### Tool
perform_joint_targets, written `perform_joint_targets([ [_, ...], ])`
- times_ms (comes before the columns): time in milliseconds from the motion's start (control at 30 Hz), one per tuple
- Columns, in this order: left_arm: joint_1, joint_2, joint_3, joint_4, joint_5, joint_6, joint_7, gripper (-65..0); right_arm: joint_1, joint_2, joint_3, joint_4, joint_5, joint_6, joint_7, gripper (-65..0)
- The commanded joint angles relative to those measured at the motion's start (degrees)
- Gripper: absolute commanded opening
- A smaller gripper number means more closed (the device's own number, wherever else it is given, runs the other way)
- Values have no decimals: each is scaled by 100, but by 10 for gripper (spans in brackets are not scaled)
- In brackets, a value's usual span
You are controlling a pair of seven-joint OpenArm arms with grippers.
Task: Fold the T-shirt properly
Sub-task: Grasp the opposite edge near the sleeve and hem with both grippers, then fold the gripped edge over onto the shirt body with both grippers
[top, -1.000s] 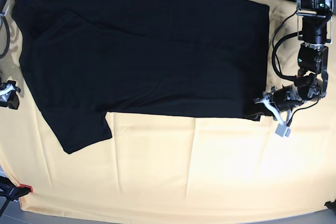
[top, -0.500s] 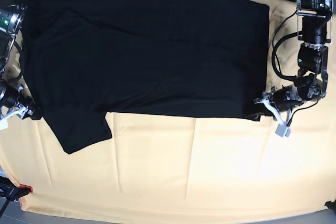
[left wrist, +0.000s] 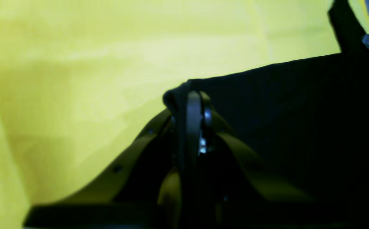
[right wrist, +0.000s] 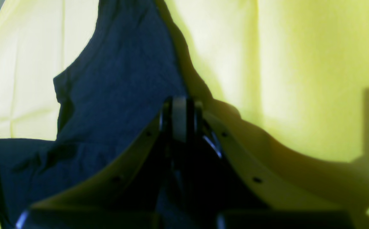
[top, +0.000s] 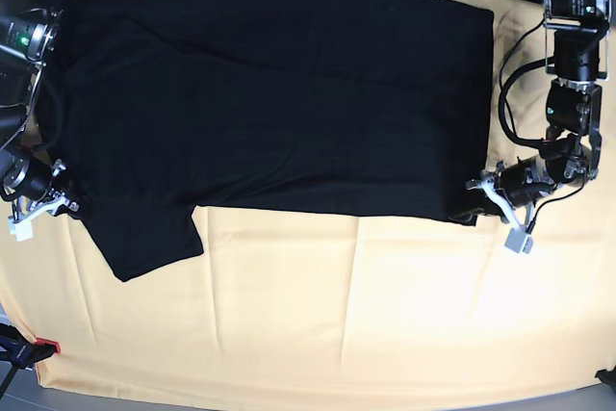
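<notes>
My left claw (top: 478,187) is clamped on the near hem corner of the T-shirt (top: 279,93), so that end can be lifted for a fold. My right claw (top: 60,203) looks closed against the shirt's edge just above the near sleeve (top: 149,243); whether cloth is truly pinched I cannot tell. The shirt lies flat, plain side up, across the far half of the yellow tabletop (top: 366,315).

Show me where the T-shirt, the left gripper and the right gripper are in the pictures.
T-shirt (top: 279,93), base view, middle of the flat black body.
left gripper (left wrist: 194,98), left wrist view, closed tips pinching the shirt's corner.
right gripper (right wrist: 180,105), right wrist view, closed tips at the shirt's edge.
</notes>
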State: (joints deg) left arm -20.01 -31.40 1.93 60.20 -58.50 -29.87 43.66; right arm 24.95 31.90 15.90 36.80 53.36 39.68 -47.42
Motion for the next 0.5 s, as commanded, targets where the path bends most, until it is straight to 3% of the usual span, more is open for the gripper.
perform_joint_targets([
  [0,-197,-96,-35,79,-107,-72,-258,-650,157,149,15,188,59,32,98,-650],
  [200,-481,-63,-33,79,743,-146,-920,-650,173,146,7,730,-179,32,286,-650],
  [333,-741,-66,-35,79,739,-227,-791,-650,164,164,-225,1073,-282,32,256,-650],
  [467,-778,-68,-35,79,140,-822,-199,-650,129,164,-568,1392,-254,32,33,-650],
])
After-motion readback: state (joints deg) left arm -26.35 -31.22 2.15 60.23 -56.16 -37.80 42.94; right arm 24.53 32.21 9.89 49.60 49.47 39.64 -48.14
